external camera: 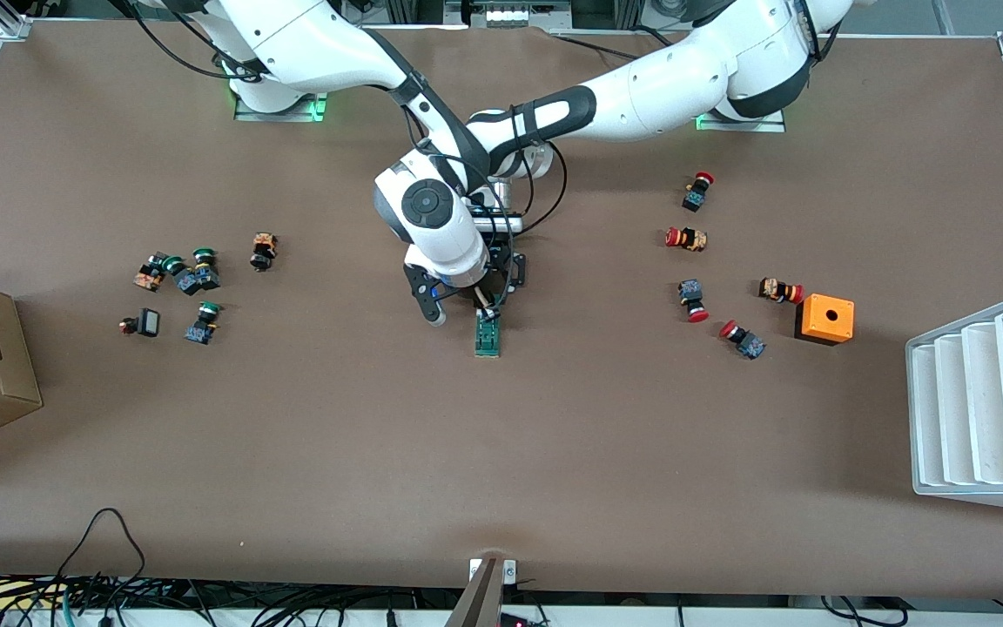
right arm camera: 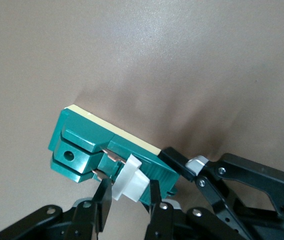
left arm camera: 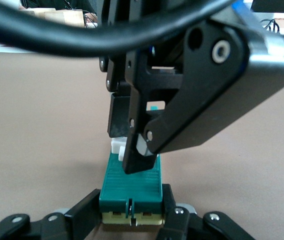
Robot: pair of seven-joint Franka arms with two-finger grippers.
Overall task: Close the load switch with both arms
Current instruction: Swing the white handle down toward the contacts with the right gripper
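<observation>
Front view, centre frame: left claw (left arm camera: 132,212) pinches the green load switch (external camera: 488,335) sides on the surface (external camera: 501,453), while right claw (right arm camera: 127,200) is part open around its white slider (right arm camera: 128,178). Left grip looks set, slider probably not fully home yet.

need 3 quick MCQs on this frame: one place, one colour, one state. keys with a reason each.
1. Where is the load switch?
A. in a drawer
B. on the table, mid-way between the arms' ends, at both grippers
C. on a shelf

2. What colour is the box with a hole?
A. blue
B. yellow
C. orange

3. What is the right gripper part open around?
A. the white slider
B. a cable
C. nothing, it is open in the air

Key:
1 B: the front view shows it on the brown table under both hands, and the left gripper clamps its green sides.
2 C: it is plainly orange.
3 A: the right wrist view shows its fingers apart around the white piece.
</observation>
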